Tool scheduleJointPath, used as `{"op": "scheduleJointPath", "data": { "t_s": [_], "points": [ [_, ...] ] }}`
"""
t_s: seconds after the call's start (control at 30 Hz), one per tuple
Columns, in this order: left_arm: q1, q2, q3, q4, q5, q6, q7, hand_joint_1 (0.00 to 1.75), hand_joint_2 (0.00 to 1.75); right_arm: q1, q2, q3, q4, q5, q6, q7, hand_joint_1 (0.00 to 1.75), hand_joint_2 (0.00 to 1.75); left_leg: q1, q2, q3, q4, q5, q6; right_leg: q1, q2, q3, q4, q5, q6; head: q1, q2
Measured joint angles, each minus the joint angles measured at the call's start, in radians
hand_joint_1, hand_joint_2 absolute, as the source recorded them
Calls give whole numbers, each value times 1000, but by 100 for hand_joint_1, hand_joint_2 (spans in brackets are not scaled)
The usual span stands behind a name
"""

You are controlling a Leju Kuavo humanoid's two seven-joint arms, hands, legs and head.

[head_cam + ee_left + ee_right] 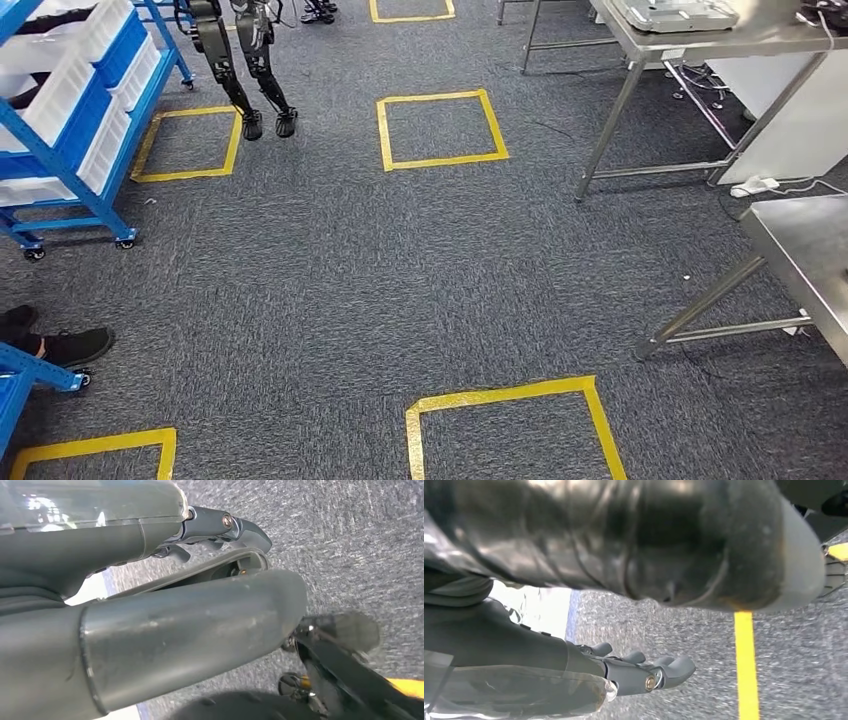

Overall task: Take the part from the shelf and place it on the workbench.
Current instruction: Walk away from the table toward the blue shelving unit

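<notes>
Showing two steel workbenches (pixel 800 250), five yellow floor squares (pixel 441 130), two blue shelves (pixel 75 120)

Left hand (pixel 220 530): thick grey thumb (pixel 190 630) with scuffed sheen, darker grey fingers (pixel 250 530), brass-coloured screw at knuckle, clear glossy cover above. Right hand (pixel 644 675): same dark fingers (one brass screw visible), translucent wrist cover, worn grey thumb (pixel 704 545).

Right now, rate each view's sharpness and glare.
Head view: sharp, evenly lit; mild sheen on the steel workbench. Left wrist view: left hand sharp, dark part beside it smeared. Right wrist view: right hand soft; fingers sharper, carpet streaked.
</notes>
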Motion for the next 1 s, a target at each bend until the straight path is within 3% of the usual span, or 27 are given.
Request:
{"op": "scheduleJointPath", "data": {
  "t_s": [0.03, 0.1, 0.17, 0.2, 0.27, 0.3, 0.33, 0.37, 0.4, 0.43, 0.5, 0.57, 0.63, 0.7, 0.77, 0.83, 0.87, 0.9, 0.97, 1.0],
  "points": [
    [-1, 0, 0, 0, 0, 1, 0, 0, 0, -1, 0, 0, 0, 0, 0, -1, 0, 0, -3, 9, 13, -27, 6, 5, 2, -8, 2, 3, -4, 7, 0, 0],
    [0, 0, 1, 0, -2, 3, 0, 0, 0, -5, 0, 0, 0, 1, 1, -2, 0, 0, -8, -5, 10, -31, 5, 19, 2, -21, 5, 4, -6, 18, 1, 0],
    [3, -1, 1, 0, -4, 5, 0, 0, 0, -9, 0, 0, 0, 2, 2, -3, 0, 0, -7, -22, 11, -37, 9, 34, -4, 4, 4, 19, -24, 30, 1, 0],
    [3, -1, 1, 0, -6, 7, 0, 0, 0, -10, 0, 0, 0, 2, 2, -3, 0, 0, -6, -30, 12, -41, 12, 41, -7, 30, -11, 52, -48, 33, 1, 0],
    [0, -2, 1, 0, -9, 8, 0, 0, 0, -7, 0, 0, 1, 3, 2, -3, 0, 0, -7, -49, 10, -44, 15, 51, -8, 79, -72, 174, -113, 32, 1, 0],
    [-1, -2, 1, 0, -10, 9, 0, 0, 0, -5, 0, 0, 1, 3, 2, -3, 0, 0, -10, -60, 9, -44, 16, 53, -8, 87, -108, 242, -138, 30, 1, 0],
    [-2, -2, 1, 0, -10, 9, 0, 0, 0, -4, 0, 0, 1, 4, 2, -3, 0, 0, -13, -73, 9, -43, 16, 55, -7, 90, -135, 287, -144, 27, 1, 0],
    [-2, -2, 1, 0, -11, 10, 0, 0, 0, -3, 0, 0, 1, 4, 2, -3, 0, 0, -15, -88, 11, -43, 15, 56, -5, 92, -145, 297, -130, 23, 1, 0],
    [-2, -2, 1, 0, -12, 10, 0, 0, 0, -2, 0, 0, 2, 4, 2, -3, 0, 0, -17, -102, 13, -43, 15, 56, -2, 95, -137, 267, -96, 16, 1, 0],
    [-2, -2, 1, 0, -12, 10, 0, 0, 0, -2, 0, 0, 2, 5, 2, -3, 0, 0, -18, -117, 15, -42, 15, 56, 3, 107, -114, 203, -50, 7, 1, 0],
    [-3, -7, 1, 0, -13, 9, 0, 0, 0, 1, -2, 0, 2, 6, 2, -3, 0, 0, -17, -141, 15, -41, 14, 53, 10, 159, -64, 75, 15, -13, 1, 0],
    [-3, -11, 1, 1, -14, 9, 0, 0, 0, 1, -5, 0, 2, 6, 2, -3, 0, 0, -11, -164, 6, -42, 18, 44, 15, 188, -47, 22, 28, -25, 3, 0],
    [-1, -11, 1, 1, -14, 10, 0, 0, 0, -2, -5, 0, 2, 6, 2, -3, 0, 0, -7, -179, 1, -45, 22, 34, 14, 167, -40, 4, 33, -27, 4, 0],
    [0, -11, 1, 1, -14, 10, 0, 0, 0, -1, -4, 0, 2, 7, 3, -3, 0, 0, -11, -140, -12, -16, 2, 27, 8, 139, -21, -26, 43, -29, 4, 0],
    [-1, -10, 1, 1, -15, 10, 1, 0, 0, 2, -4, 0, 2, 7, 4, -3, 0, 0, -12, -84, -64, 88, -54, 21, 7, 105, -7, -45, 47, -31, 4, 0],
    [-3, -10, 1, 1, -18, 10, 1, 0, 0, 4, -3, 0, 2, 8, 5, -3, 0, 0, -5, -66, -127, 206, -98, 11, 7, 72, -5, -45, 43, -30, 4, 0],
    [-3, -10, 1, 1, -19, 10, 1, 0, 0, 3, -3, 0, 2, 9, 5, -4, 0, 0, -1, -62, -138, 227, -96, 5, 5, 57, -4, -42, 39, -27, 4, 0],
    [-2, -9, 1, 0, -20, 10, 1, 0, 0, 2, -3, 0, 2, 10, 5, -4, 0, 0, 5, -57, -127, 205, -73, -2, 2, 44, -3, -39, 34, -22, 4, 0],
    [0, -8, 1, 0, -21, 10, 1, 0, 0, 2, -3, 0, 2, 11, 6, -5, 0, 0, 14, -24, -62, 77, -10, -17, -4, 22, 0, -23, 19, -6, 4, 0],
    [-1, -8, 1, 1, -21, 10, 1, 0, 0, 2, -3, 0, 2, 11, 6, -6, 0, 0, 16, -10, -32, 20, 11, -19, -4, 13, -1, -11, 9, 4, 4, 0]
  ]
}}
